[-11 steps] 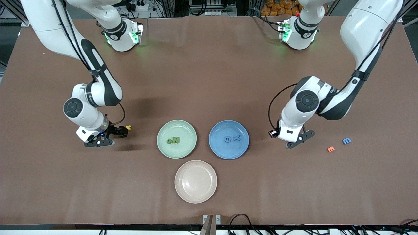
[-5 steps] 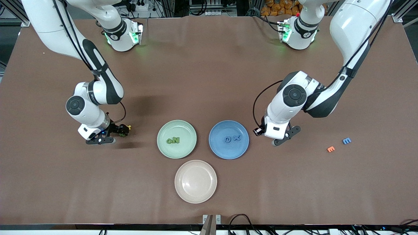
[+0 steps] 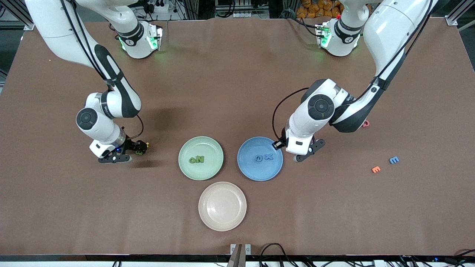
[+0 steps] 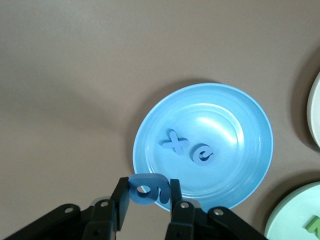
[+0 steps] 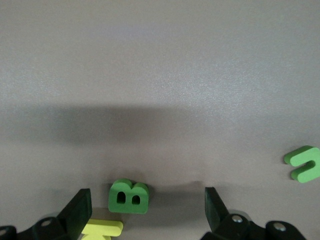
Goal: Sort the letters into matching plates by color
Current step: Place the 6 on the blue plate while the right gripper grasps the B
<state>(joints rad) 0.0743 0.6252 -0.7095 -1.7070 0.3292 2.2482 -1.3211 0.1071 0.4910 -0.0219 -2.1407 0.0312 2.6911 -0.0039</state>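
Two arms reach over the brown bench [image 3: 237, 74], which carries three plates. Largest of these things are the plates: the blue plate [image 3: 248, 167] lies just beside the left gripper [image 4: 148, 200], toward the right arm's end from it, the green plate [image 3: 187, 165] lies next to the blue one, between the two grippers, and the cream plate [image 3: 222, 218] sits nearer the front camera than both. The left gripper hangs over the bench at the blue plate's rim, its jaws clamped on a blue letter [image 4: 147, 189]. The blue plate holds a blue X [image 4: 174, 142] and a second blue letter [image 4: 203, 154]; the green plate holds two green letters [image 3: 196, 160]. The right gripper [image 5: 145, 205] is low over the bench toward the right arm's end, jaws wide apart with nothing gripped; a green B [image 5: 129, 196] lies between them, a yellow letter [image 5: 102, 229] just beside one jaw, and a green C-shaped letter [image 5: 303, 163] off to the outer side of the other jaw. Well away from the left jaws, toward the left arm's end, lie a blue E [image 3: 393, 160], an orange E [image 3: 376, 169], and a red letter [image 3: 366, 123] partly hidden by the left arm.
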